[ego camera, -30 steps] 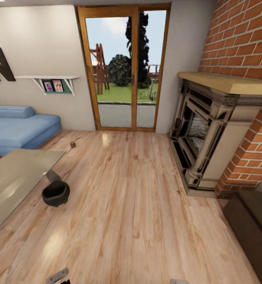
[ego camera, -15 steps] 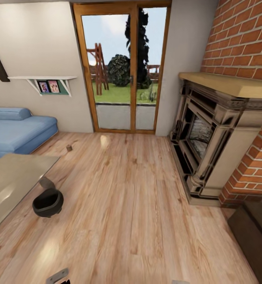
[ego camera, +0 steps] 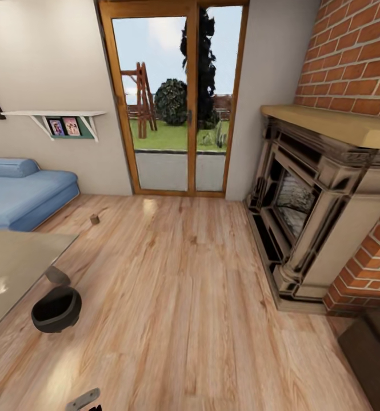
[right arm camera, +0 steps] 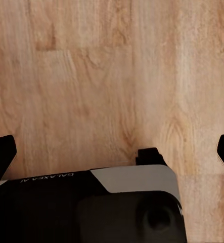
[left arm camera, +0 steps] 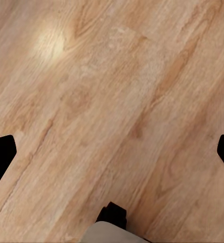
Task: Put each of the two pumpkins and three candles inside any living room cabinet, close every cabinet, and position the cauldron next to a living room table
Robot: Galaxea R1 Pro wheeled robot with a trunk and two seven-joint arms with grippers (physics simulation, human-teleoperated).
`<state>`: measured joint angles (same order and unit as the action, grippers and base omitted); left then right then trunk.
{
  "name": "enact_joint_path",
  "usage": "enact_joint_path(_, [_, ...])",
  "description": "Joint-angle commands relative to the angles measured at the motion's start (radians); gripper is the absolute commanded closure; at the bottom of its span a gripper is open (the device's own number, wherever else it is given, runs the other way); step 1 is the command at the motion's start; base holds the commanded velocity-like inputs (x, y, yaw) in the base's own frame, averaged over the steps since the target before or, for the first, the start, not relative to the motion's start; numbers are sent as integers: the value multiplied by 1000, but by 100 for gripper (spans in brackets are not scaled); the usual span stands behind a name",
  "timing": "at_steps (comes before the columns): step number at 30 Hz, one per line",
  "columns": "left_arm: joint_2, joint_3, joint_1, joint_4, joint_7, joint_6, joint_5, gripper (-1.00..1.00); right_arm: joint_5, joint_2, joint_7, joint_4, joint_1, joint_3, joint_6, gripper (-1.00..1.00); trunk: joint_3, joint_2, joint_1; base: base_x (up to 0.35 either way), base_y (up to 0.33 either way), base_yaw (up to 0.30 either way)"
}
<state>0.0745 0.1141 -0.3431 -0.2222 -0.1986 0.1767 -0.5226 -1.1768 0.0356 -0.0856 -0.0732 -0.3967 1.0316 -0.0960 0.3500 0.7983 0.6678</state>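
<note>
The black cauldron (ego camera: 56, 309) sits on the wood floor (ego camera: 201, 297), just beside the corner of the glass-topped table (ego camera: 12, 268), which looks close enough to count as next to it. A dark cabinet (ego camera: 372, 354) edges in by the brick fireplace (ego camera: 310, 211). Both wrist views look down at bare boards: the left tool (left arm camera: 112, 152) and right tool (right arm camera: 112, 152) are spread wide, carrying nothing, as suits travelling between jobs.

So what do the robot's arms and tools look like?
In the wrist views each tool has black fingertips at the picture's edges. The right tool sits ahead of a black and pale grey body with small white lettering. The left tool has a pale grey casing with a black block.
</note>
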Motion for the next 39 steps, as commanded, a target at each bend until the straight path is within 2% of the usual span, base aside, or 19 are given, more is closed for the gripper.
enact_joint_path(1, [1,9,0,0,-5,3,-7,-100,-8,0,-5,-1,0,8,-3,-100,1,1,1,335,-49,0])
enact_joint_path(26, [0,9,0,0,2,3,-10,-100,-7,7,-19,-2,-1,8,-10,-100,1,1,1,335,19,4])
enact_joint_path(39, [-1,9,0,0,2,3,-11,-100,-7,8,-19,-2,-1,8,-10,-100,-3,1,1,330,27,230])
